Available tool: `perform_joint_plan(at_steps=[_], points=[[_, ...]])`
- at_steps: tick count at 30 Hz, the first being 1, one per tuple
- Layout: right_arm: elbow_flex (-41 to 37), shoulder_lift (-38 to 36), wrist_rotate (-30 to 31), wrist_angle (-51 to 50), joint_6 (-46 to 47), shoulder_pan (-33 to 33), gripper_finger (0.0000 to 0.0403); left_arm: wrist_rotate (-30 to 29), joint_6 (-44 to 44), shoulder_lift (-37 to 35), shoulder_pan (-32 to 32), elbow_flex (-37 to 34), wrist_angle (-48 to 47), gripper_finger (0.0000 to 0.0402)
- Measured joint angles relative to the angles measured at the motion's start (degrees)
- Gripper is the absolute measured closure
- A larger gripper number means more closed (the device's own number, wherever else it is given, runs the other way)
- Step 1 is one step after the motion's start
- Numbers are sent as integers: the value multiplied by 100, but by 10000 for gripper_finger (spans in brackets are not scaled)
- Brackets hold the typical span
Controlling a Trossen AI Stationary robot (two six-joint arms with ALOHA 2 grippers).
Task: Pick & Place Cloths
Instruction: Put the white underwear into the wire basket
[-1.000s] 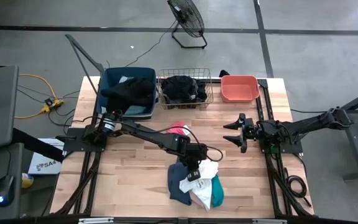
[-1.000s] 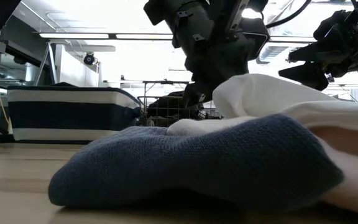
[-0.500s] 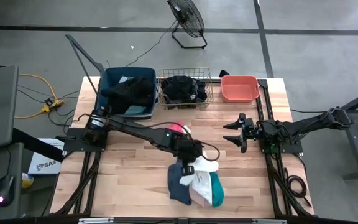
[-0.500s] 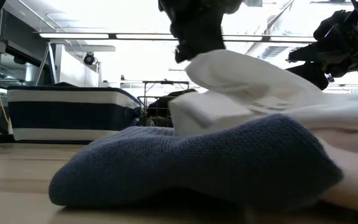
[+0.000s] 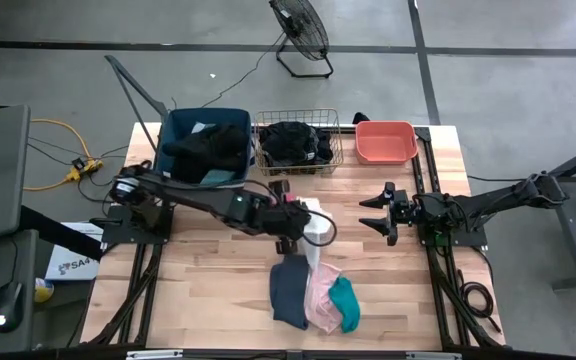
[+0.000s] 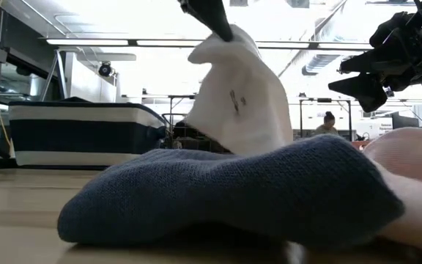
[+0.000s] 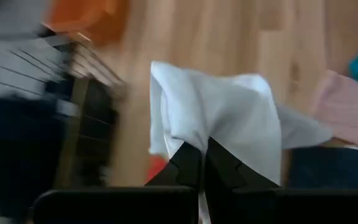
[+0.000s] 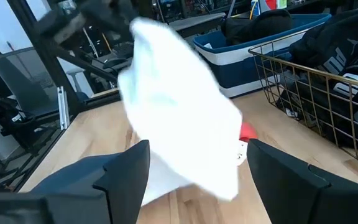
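A: Any writing to read?

B: A box on the floor (image 5: 68,264) left of the desk (image 5: 208,280) carries dark letters, too small to make out. The black clothes (image 8: 334,46) in the wire basket (image 5: 299,143) show pale lettering that reads PUMA.

A: And the claws?

B: The left claw (image 5: 290,208) is clamped shut on a white cloth (image 5: 314,222), lifted off the desk near the middle, just in front of the basket. The cloth hangs down from the pinched fingers (image 7: 188,165). The right claw (image 5: 375,214) hovers at the right side, jaws spread wide, holding nothing.

A: The other cloths?

B: A grey-blue cloth (image 5: 288,292), a pale pink one (image 5: 321,297) and a teal one (image 5: 345,303) lie together at the desk's front. Dark clothes fill the blue tub (image 5: 206,149).
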Motion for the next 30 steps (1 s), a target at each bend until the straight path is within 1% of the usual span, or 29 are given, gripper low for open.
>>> perform_joint_plan(at_steps=[5,9,12,17,22,30], points=[[-2,0,0,-1,0,0,143,-1091,839,-305,79,0,83,401],[0,0,0,0,0,-2,143,-2066,1494,-363,195,9,185,401],[0,0,1,-1,0,-2,143,-2506,1931,-404,337,5,292,401],[0,0,0,-1,0,0,143,-2799,2460,-406,740,7,620,401],[0,0,0,-1,0,-1,143,-2935,3259,-406,1163,7,1246,402],[0,0,0,-1,0,-1,143,-3020,4505,-406,1781,7,2778,402]])
